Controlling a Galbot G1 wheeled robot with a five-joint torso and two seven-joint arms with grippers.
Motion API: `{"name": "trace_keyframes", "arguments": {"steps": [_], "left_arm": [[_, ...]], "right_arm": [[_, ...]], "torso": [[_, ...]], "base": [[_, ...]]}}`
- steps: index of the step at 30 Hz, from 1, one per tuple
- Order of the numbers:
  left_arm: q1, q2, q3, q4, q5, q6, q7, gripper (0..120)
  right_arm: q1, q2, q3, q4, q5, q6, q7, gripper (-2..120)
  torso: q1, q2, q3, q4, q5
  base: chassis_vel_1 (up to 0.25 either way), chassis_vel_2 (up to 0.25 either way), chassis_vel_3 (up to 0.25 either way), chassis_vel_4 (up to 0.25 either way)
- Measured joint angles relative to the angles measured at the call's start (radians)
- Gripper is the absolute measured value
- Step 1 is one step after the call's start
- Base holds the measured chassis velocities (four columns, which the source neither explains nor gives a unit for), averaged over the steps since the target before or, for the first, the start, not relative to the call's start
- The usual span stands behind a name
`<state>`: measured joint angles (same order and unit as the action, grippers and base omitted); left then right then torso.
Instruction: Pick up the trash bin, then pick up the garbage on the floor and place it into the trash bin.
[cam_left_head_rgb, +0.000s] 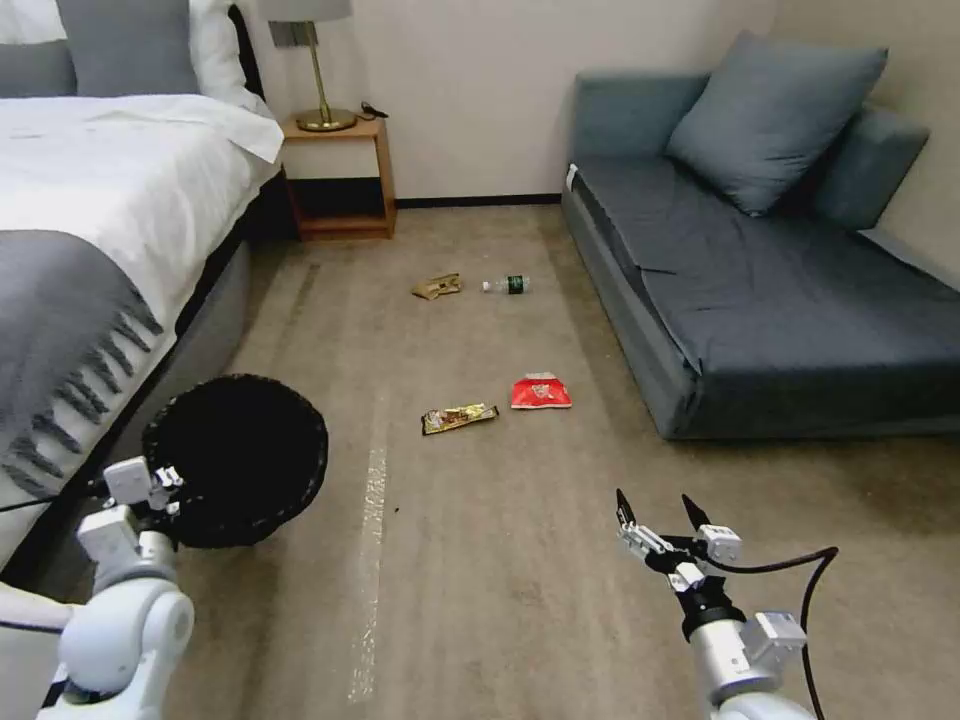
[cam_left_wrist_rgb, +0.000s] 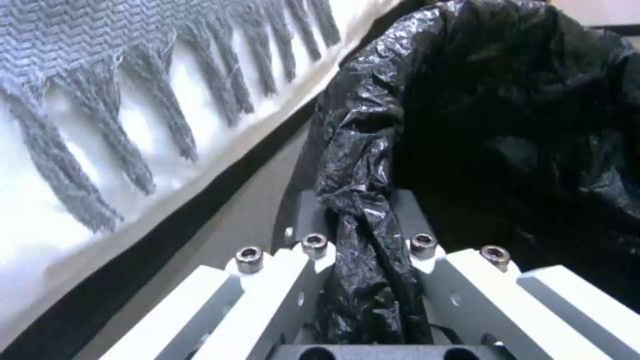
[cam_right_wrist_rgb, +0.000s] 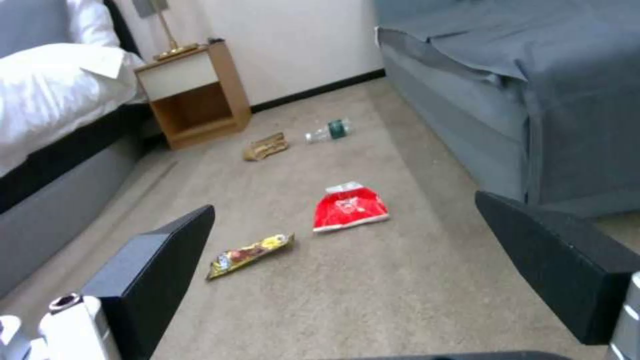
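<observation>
The bin (cam_left_head_rgb: 240, 455) rim was pinched by the left gripper (cam_left_wrist_rgb: 363, 250); it should be kept level while the right gripper (cam_left_head_rgb: 660, 520), spread wide, is lowered squarely over the wrapper (cam_left_head_rgb: 459, 417).

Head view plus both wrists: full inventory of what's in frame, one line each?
trash bin: 1, black bag liner, beside the bed, rim clamped by left pincer
candy bar wrapper: 1, gold-brown, mid carpet
snack bag: 1, red, right of the candy wrapper
paper wrapper: 1, tan, farther back on the carpet
bottle: 1, clear with dark green label, lying right of the paper wrapper
bed: 1, white with grey throw, left
nightstand: 1, wood, by the wall
lamp: 1, brass, on the nightstand
sofa: 1, blue-grey, right
left pincer: shut on bin rim
right pincer: open, above carpet
</observation>
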<state>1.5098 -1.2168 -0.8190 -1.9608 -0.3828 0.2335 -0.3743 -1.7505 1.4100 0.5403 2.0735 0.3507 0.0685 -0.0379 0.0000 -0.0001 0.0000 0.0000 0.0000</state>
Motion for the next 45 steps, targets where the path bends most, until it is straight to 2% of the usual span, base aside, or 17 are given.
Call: {"name": "trace_keyframes", "arguments": {"steps": [8, 19, 33, 45], "left_arm": [[0.052, -0.012, 0.0, -0.019, -0.019, -0.015, 0.001, 7], [0.07, -0.012, 0.001, -0.012, -0.03, -0.039, 0.006, 7], [0.034, -0.001, 0.01, 0.018, -0.031, -0.048, 0.011, 7], [-0.019, 0.009, 0.031, 0.057, -0.031, -0.047, 0.013, 7]], "right_arm": [[-0.019, 0.013, -0.001, 0.012, -0.011, 0.025, -0.024, 100], [-0.017, 0.034, -0.011, 0.008, -0.036, 0.036, -0.037, 100], [0.002, 0.036, -0.008, -0.023, -0.044, 0.046, -0.042, 100], [0.039, 0.029, -0.005, -0.056, -0.041, 0.041, -0.038, 100]], "torso": [[0.0, 0.0, 0.0, 0.0, 0.0], [0.0, 0.0, 0.0, 0.0, 0.0], [0.0, 0.0, 0.0, 0.0, 0.0], [0.0, 0.0, 0.0, -0.0001, 0.0]], "base": [[0.0, 0.0, 0.0, 0.0], [0.0, 0.0, 0.0, 0.0], [-0.014, 0.018, 0.019, -0.02], [-0.073, 0.075, 0.07, -0.081]]}}
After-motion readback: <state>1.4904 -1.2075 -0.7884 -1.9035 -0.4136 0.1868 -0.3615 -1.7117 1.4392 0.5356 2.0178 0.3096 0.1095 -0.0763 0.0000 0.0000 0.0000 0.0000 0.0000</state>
